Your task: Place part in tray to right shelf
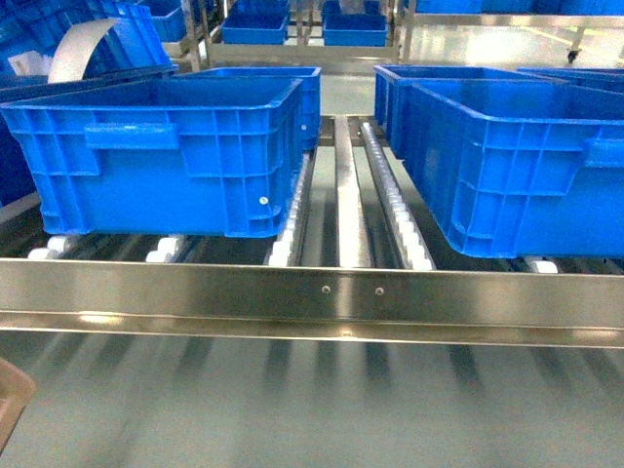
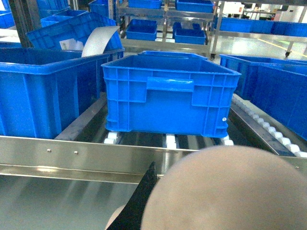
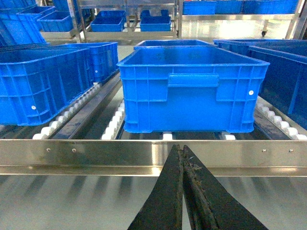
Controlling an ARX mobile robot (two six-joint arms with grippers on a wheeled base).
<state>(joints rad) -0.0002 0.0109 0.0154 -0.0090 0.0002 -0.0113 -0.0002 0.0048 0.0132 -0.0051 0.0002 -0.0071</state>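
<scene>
Two big blue crates fill the head view, and both sit on the shelf [image 1: 312, 291] behind its shiny front rail. Left crate [image 1: 166, 156] rides the white rollers [image 1: 390, 210], right crate [image 1: 517, 161] sits just across the steel centre strip, the two well apart. From this level angle I can't see into either one, so contents are anyone's guess. More blue crates stand behind and on racks further back. A white curved sheet [image 1: 83, 49] pokes up out of a tilted crate at far left.

Down at the bottom left corner of the head view, a sliver of beige-pink: that's the part [image 1: 12, 405], mostly out of frame. Left wrist view shows it far better, a big rounded beige surface [image 2: 225, 191] filling the lower right, right up against the camera. A dark finger [image 2: 139, 201] of the left gripper shows at its edge, and that gripper is clamped on it.

Right gripper [image 3: 183, 158] hangs in front of the rail, fingers pressed together, nothing between them.

What lies in the blue crates is hidden.
</scene>
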